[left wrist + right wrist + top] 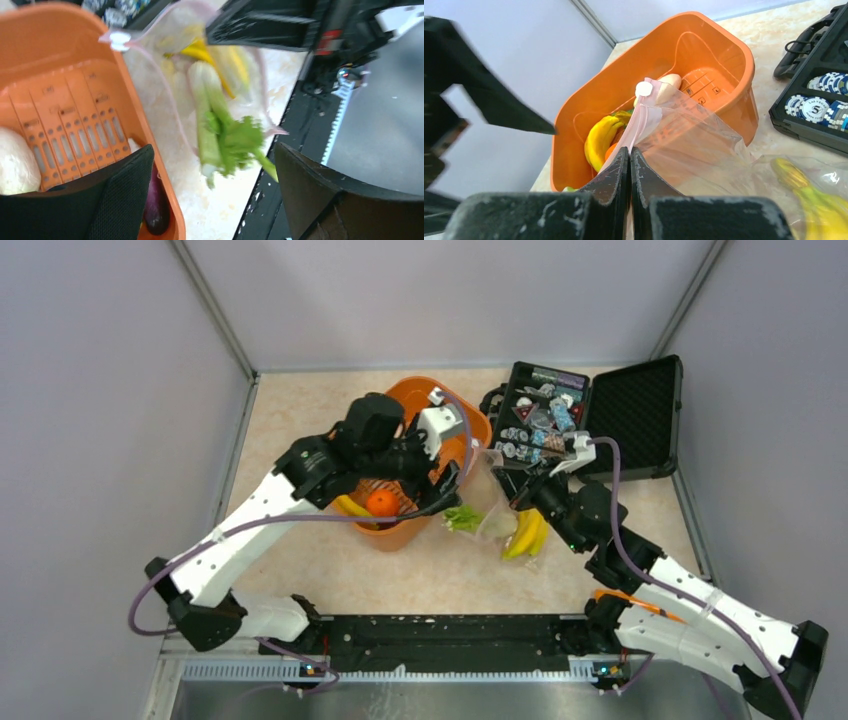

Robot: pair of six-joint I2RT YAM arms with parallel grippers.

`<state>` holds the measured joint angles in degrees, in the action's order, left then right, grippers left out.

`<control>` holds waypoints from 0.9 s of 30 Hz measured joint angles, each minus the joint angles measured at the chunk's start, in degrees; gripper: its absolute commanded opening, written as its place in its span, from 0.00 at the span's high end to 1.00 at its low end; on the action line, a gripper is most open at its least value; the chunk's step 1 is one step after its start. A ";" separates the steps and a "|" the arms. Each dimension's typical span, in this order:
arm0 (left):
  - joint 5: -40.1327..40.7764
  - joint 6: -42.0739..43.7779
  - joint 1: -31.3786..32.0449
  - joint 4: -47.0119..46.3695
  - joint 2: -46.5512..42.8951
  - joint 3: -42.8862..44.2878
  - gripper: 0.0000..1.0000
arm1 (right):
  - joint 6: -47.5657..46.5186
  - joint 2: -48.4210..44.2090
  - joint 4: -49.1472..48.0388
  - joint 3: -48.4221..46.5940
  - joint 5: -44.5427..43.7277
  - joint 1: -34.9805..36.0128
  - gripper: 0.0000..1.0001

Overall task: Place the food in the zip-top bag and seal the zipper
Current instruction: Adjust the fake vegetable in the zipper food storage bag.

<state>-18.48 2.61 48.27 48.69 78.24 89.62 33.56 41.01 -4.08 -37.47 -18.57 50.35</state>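
Fingers (616, 175) of the right gripper (630, 152) are pressing flat together with no gap showing. They are pinching the zipper (640, 120) edge of the zip-top bag (694, 150) and holding that corner raised above the table (330, 570). Fingers (120, 195) of the left gripper (214, 149) are standing spread wide and gripping nothing. We are seeing them hanging over the green stalks (220, 135), not touching.

Working down by size:
- Black case (640, 410) is lying open at the far right, with poker chips (819, 107) in its tray.
- Orange basket (400, 536) is sitting to the case's left, under the left arm.
- Bag is lying between basket and case, mouth gaping unsealed beside the basket.
- Bananas (525, 533) are sitting inside the bag.
- Green stalks are lying at the bag's mouth, stems in and leaves poking out. The left wrist view is blurring, so we are not certain how far in they reach.
- A second banana (350, 505), the orange (381, 502), the eggplant (156, 210) and the whitish piece (17, 167) are resting in the basket.
- White slider (643, 89) is sitting at the zipper's raised end.
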 measured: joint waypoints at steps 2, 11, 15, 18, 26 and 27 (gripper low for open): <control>-1.99 -0.15 -0.11 -1.90 -3.69 -0.94 0.11 | 0.17 0.61 -0.46 0.02 0.00 0.00 1.00; -12.63 1.11 1.25 -4.35 0.59 -0.96 0.15 | 1.11 2.25 -2.05 0.48 0.26 0.00 1.00; -11.96 2.14 1.86 -3.48 4.96 -1.90 0.19 | 1.25 2.21 -2.38 0.81 0.24 0.00 1.00; -10.36 2.80 2.16 -2.47 6.45 -2.05 0.19 | 1.44 2.08 -2.54 1.11 0.24 0.00 1.00; -3.48 3.91 2.36 0.26 6.58 -2.25 0.22 | 1.60 1.49 -2.34 1.11 -0.02 0.00 1.00; -3.02 4.11 2.36 0.72 6.58 -2.25 0.22 | 1.60 1.44 -2.34 1.11 -0.02 0.00 1.00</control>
<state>-21.50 6.72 50.63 49.41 84.82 87.37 35.16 42.46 -6.42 -36.36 -18.59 50.35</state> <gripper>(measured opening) 0.788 0.004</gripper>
